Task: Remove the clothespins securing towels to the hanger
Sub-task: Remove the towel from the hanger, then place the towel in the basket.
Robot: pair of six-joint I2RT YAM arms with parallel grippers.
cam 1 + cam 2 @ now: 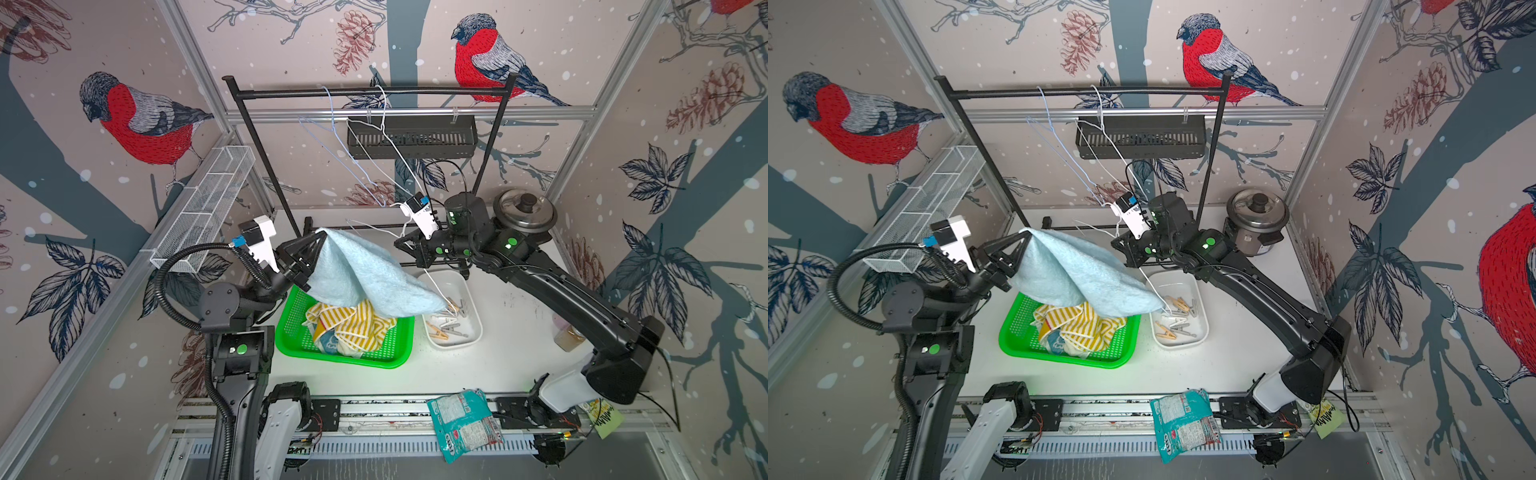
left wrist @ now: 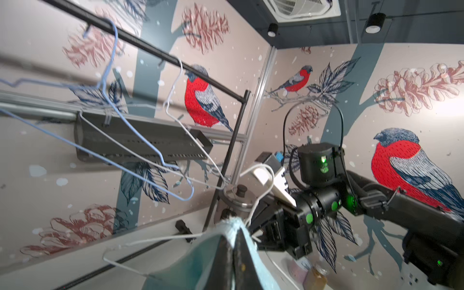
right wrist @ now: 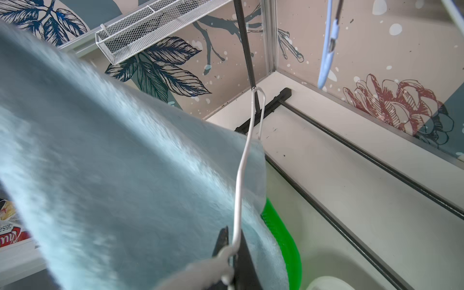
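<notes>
The green basket [image 1: 345,362] at the tabletop's centre holds the striped towel [image 1: 358,325] and the teal towel [image 1: 330,343]. The white tray [image 1: 454,343] just to its right holds the clothespins [image 1: 446,325]. Above the basket, the left end effector [image 1: 322,237] is clenched on the upper corner of the light-blue towel [image 1: 365,274]. The right end effector [image 1: 398,245] is clenched on the white hanger [image 3: 242,170], which lies against that towel.

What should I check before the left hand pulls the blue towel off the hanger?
1. Left hand shut on blue towel: ok.
2. Right hand shut on hanger: ok.
3. Towel clear of hanger: not ok; its low corner meets the wire.
4. Low corner free of pins: cannot tell; pins in the tray lie behind it.
5. Basket under the towel: ok.
</notes>
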